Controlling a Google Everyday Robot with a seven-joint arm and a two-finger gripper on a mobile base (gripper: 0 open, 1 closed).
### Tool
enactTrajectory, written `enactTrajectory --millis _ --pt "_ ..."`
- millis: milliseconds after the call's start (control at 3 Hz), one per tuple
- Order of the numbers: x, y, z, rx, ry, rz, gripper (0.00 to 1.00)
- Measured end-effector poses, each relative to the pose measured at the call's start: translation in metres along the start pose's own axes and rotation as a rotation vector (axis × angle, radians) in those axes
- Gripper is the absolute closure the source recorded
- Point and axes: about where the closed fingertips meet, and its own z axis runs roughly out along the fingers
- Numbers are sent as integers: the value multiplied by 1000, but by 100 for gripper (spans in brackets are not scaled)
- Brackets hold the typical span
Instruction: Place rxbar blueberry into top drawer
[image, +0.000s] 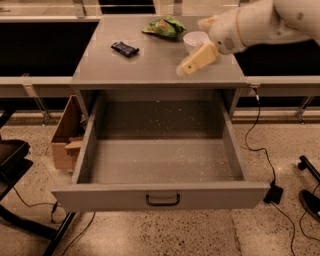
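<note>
rxbar blueberry (125, 48) lies flat on the grey surface (150, 70), left-rear area, well clear of the edges. Its long axis runs diagonally, one end toward the back-left and the other toward the front-right. Gripper (189, 66) hangs over the right-front part of the surface, to the right of the bar and a bit nearer the front edge. It's well apart from the bar, no contact, nothing visibly held. The gripper is wide open. It points down-left, roughly toward the surface's middle. White bowl (194, 39) sits just behind the gripper, partly hidden by the arm. Green chip bag (165, 27) is at the back, between bar and bowl. Top drawer (160, 194) is pulled fully out below the surface, with a speckled floor and a black handle (162, 200) on the front panel.
</note>
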Motion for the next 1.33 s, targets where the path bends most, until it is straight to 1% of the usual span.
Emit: enactTrajectory --millis 333,667,1000,1333 --pt "-32 -40 47 23 -52 65 0" --pt "-45 -45 49 30 -70 62 0" --pt "-42 -48 59 76 -53 82 0" --pt "-34 -72 98 175 -29 115 0"
